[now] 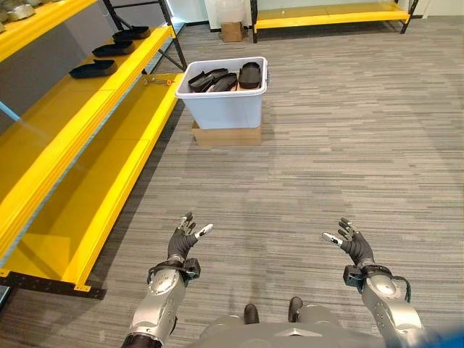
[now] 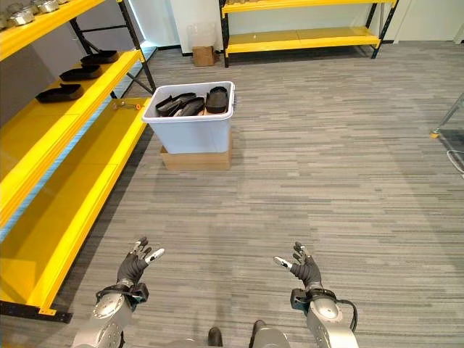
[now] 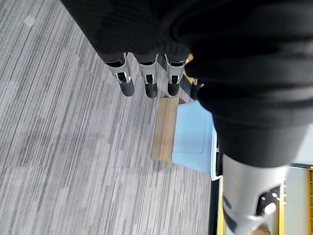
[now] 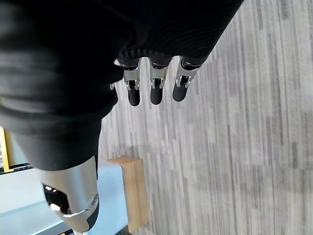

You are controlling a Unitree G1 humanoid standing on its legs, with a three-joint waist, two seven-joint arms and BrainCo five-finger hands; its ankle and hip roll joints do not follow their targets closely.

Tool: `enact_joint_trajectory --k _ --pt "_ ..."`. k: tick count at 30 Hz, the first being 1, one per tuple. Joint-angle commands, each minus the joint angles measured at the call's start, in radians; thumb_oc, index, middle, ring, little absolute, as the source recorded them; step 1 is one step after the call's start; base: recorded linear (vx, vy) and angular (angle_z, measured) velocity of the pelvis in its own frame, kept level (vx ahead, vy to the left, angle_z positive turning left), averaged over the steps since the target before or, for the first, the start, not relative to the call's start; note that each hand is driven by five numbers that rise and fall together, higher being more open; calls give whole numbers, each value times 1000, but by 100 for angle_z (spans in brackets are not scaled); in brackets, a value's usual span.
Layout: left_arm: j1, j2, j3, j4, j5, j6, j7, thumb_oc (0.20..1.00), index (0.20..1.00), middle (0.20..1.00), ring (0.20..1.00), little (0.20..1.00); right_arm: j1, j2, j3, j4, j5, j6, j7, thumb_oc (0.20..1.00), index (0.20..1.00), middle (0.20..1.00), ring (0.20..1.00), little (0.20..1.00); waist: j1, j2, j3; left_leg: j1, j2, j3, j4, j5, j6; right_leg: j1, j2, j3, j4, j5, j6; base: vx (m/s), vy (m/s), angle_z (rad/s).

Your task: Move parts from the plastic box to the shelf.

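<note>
A pale plastic box stands on a flat cardboard box on the floor ahead, beside the yellow shelf. Several black parts lie in the box. Three more black parts rest in a row on the shelf's middle level. My left hand and right hand hover well above the carpet, far short of the box, both open with fingers spread and nothing in them. The left wrist view looks past its fingers at the box.
The yellow shelf runs along my left side, with a wide lower level near the floor. A second yellow rack stands at the far wall, and a small cardboard box sits beside it. Grey striped carpet lies between me and the box.
</note>
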Motion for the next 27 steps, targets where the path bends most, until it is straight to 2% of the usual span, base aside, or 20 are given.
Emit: enact_joint_trajectory --k 1,3,4,5,6,8,10,11,13,15,17,19,20,21,22,23,24,25,26,27 --pt "-31 69 44 -41 13 -29 17 1000 1000 1000 1000 1000 -57 27 21 6 33 -38 9 1000 1000 1000 1000 1000 -20 -46 73 57 35 -57 -23 -84 -4 51 -144 67 45 274 111 -15 203 8" --pt "-35 72 43 -38 17 -26 15 1000 1000 1000 1000 1000 -56 29 23 1 36 -40 10 1000 1000 1000 1000 1000 -25 -38 83 63 36 -65 -24 -86 3 17 -133 75 109 264 100 27 138 29" --pt "-36 75 44 -38 30 -24 11 1000 1000 1000 1000 1000 -52 30 27 3 39 -44 11 1000 1000 1000 1000 1000 -34 -25 97 85 33 -74 -32 -93 10 -36 -107 73 164 236 91 132 112 43" --pt "-41 74 42 -28 31 -22 11 1000 1000 1000 1000 1000 -54 30 29 5 48 -47 13 1000 1000 1000 1000 1000 -46 -21 99 109 34 -79 -45 -101 6 -81 -64 59 140 194 78 186 115 20" --pt "-39 72 43 -28 29 -22 8 1000 1000 1000 1000 1000 -54 28 28 5 50 -45 13 1000 1000 1000 1000 1000 -51 -20 98 122 30 -88 -50 -106 5 -100 -50 55 115 191 81 300 -5 -3" --pt "-39 74 46 -30 46 -22 -13 1000 1000 1000 1000 1000 -52 21 18 1 63 -51 19 1000 1000 1000 1000 1000 -76 -36 106 196 16 -118 -61 -147 -12 -112 -15 -17 -194 229 88 378 -90 12" --pt "-32 70 56 -20 58 -19 -26 1000 1000 1000 1000 1000 -49 15 7 -1 51 -45 19 1000 1000 1000 1000 1000 -88 -50 94 240 19 -130 -61 -175 -41 -122 -11 -67 -400 298 119 426 -114 43" --pt "-30 69 56 -22 61 -20 -30 1000 1000 1000 1000 1000 -46 13 4 -4 45 -44 20 1000 1000 1000 1000 1000 -94 -49 92 260 26 -137 -61 -186 -46 -113 1 -61 -437 313 123 662 -159 78" --pt "-16 54 50 -13 70 -25 -44 1000 1000 1000 1000 1000 -11 7 -11 -9 44 -45 34 1000 1000 1000 1000 1000 -108 -56 57 326 40 -154 -61 -233 -56 -94 17 -39 -409 333 105 570 -163 60" --pt "-30 48 28 -5 59 -27 -44 1000 1000 1000 1000 1000 -15 -6 -16 -12 58 -46 31 1000 1000 1000 1000 1000 -128 -35 41 314 71 -163 3 -236 -78 -93 40 -39 -378 321 83 371 -167 21" --pt "-30 47 28 -5 59 -27 -44 1000 1000 1000 1000 1000 -15 -6 -16 -12 58 -46 31 1000 1000 1000 1000 1000 -129 -33 40 312 72 -164 6 -238 -78 -94 41 -40 -377 320 83 221 -108 38" --pt "-38 51 9 -7 37 -33 -44 1000 1000 1000 1000 1000 -32 -32 -16 -1 67 -54 35 1000 1000 1000 1000 1000 -133 -4 31 277 120 -175 125 -102 -138 -88 86 -44 -313 252 33 447 -225 30" --pt "-41 52 8 -7 29 -36 -46 1000 1000 1000 1000 1000 -33 -39 -20 -4 67 -56 35 1000 1000 1000 1000 1000 -135 -1 30 275 127 -182 139 -71 -148 -83 94 -44 -304 239 26 537 -266 -2" --pt "-43 52 0 -11 22 -35 -43 1000 1000 1000 1000 1000 -33 -49 -25 9 71 -58 39 1000 1000 1000 1000 1000 -135 14 26 266 152 -195 201 51 -182 -63 131 -37 -275 180 -6 363 -176 -10" --pt "-43 53 1 -10 22 -35 -43 1000 1000 1000 1000 1000 -33 -48 -25 9 71 -58 39 1000 1000 1000 1000 1000 -137 11 24 263 148 -198 200 54 -181 -65 127 -37 -277 183 -6 467 -239 -28" --pt "-47 53 -3 -11 16 -32 -39 1000 1000 1000 1000 1000 -27 -51 -28 14 77 -58 34 1000 1000 1000 1000 1000 -137 10 27 218 160 -196 344 176 -213 -26 151 -23 -275 149 -35 180 -109 -13" --pt "-47 54 -2 -11 15 -32 -39 1000 1000 1000 1000 1000 -27 -51 -28 14 77 -58 35 1000 1000 1000 1000 1000 -140 6 24 213 156 -199 344 180 -213 -28 147 -25 -277 152 -35 333 -243 3" --pt "-44 54 -3 -18 3 -30 -41 1000 1000 1000 1000 1000 -27 -59 -32 16 82 -57 27 1000 1000 1000 1000 1000 -121 -29 40 101 137 -181 552 246 -224 36 141 2 -295 127 -60 223 -214 3" --pt "-41 56 -3 -27 1 -28 -38 1000 1000 1000 1000 1000 -25 -60 -35 13 89 -60 23 1000 1000 1000 1000 1000 -108 -42 57 63 137 -167 657 248 -212 73 145 10 -304 118 -74 290 -272 6" --pt "-37 56 0 -32 -2 -25 -39 1000 1000 1000 1000 1000 -22 -60 -39 12 92 -61 20 1000 1000 1000 1000 1000 -92 -60 72 6 124 -149 704 208 -191 104 138 25 -318 111 -78 212 -186 0"
